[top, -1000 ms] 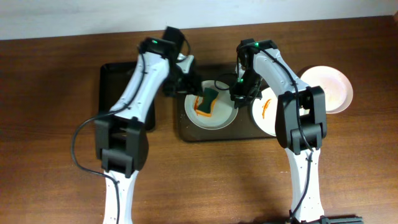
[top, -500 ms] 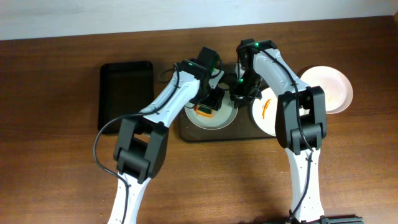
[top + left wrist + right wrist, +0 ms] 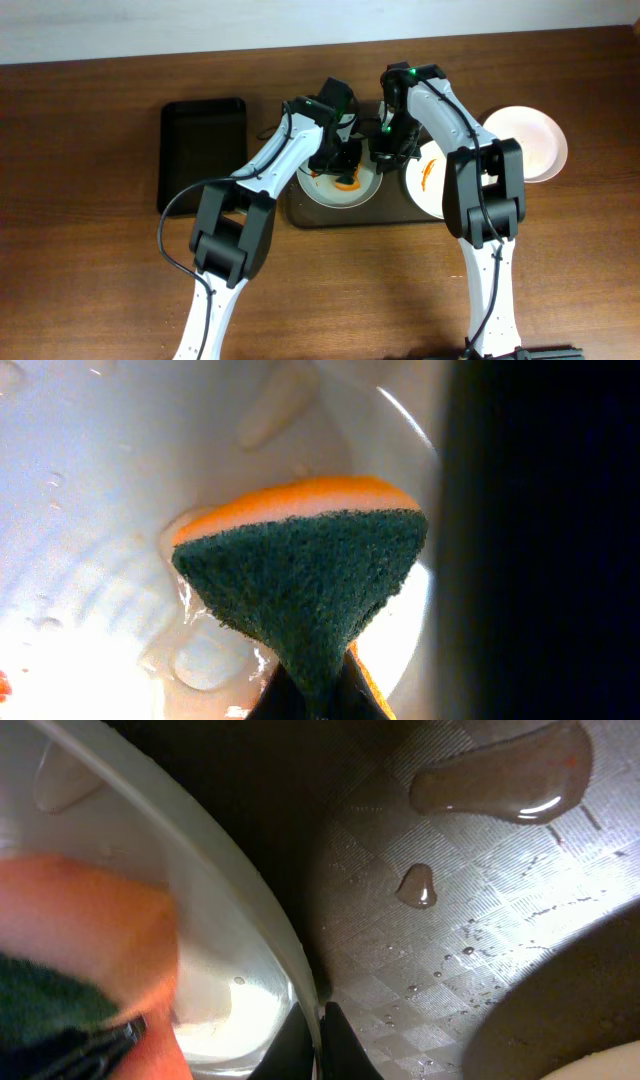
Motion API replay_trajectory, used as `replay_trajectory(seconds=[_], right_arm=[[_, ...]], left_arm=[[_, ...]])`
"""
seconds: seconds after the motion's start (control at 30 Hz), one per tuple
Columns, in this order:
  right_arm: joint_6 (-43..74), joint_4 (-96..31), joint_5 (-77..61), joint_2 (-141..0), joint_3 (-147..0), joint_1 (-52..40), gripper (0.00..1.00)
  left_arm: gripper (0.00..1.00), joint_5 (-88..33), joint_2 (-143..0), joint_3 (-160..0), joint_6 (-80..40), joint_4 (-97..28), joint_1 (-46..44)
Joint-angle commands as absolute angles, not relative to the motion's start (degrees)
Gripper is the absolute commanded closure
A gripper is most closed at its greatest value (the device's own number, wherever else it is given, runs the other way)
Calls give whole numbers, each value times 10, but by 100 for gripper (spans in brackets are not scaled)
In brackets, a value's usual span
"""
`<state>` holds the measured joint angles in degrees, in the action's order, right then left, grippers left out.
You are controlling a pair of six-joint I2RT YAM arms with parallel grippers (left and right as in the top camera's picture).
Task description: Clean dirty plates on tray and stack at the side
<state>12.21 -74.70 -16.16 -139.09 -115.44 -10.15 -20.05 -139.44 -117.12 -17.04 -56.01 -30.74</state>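
On the dark brown tray [image 3: 302,214] a white dirty plate [image 3: 322,191] lies at the left. My left gripper [image 3: 344,166] hangs over it, shut on a green-and-orange sponge [image 3: 305,575] that presses on the wet plate [image 3: 100,510]. At the plate's right rim [image 3: 262,925], my right gripper [image 3: 320,1038] is shut, pinching the edge. A second dirty plate [image 3: 432,185] with an orange smear lies on the tray's right side, partly under the right arm. A third plate [image 3: 530,140] rests on the table, right of the tray.
A smaller black tray [image 3: 203,150] lies left of the brown one. Water drops stand on the brown tray's patterned floor [image 3: 470,950]. Both arms come close together above the tray's middle.
My left arm swung right from the tray's left edge to the sponge lying on the plate, and its jaws shut on it. The right gripper stayed on the rim.
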Motion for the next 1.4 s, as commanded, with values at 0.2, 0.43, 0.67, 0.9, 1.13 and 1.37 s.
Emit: replay_trajectory(seconds=[0.2, 0.43, 0.67, 0.9, 1.13, 1.37], right_arm=[[123, -738, -145, -1399, -1144, -105, 96], [123, -737, -145, -1399, -1144, -105, 96], [123, -737, -146, -1399, -1144, -105, 96], [123, -737, -145, -1399, -1144, -105, 96], [123, -744, -146, -1399, -1145, -105, 96], [123, -895, 1, -1399, -1364, -121, 96]], left_arm=[[100, 208, -1438, -1179, -184, -631, -283], [100, 117, -1435, -1359, -184, -740, -242], [100, -132, -1438, -1313, -184, -695, -253], [100, 1, -1436, -1192, -184, -668, -268], [100, 232, -1435, -1395, -244, -848, -265], [100, -52, -1435, -1538, -237, -931, -131]])
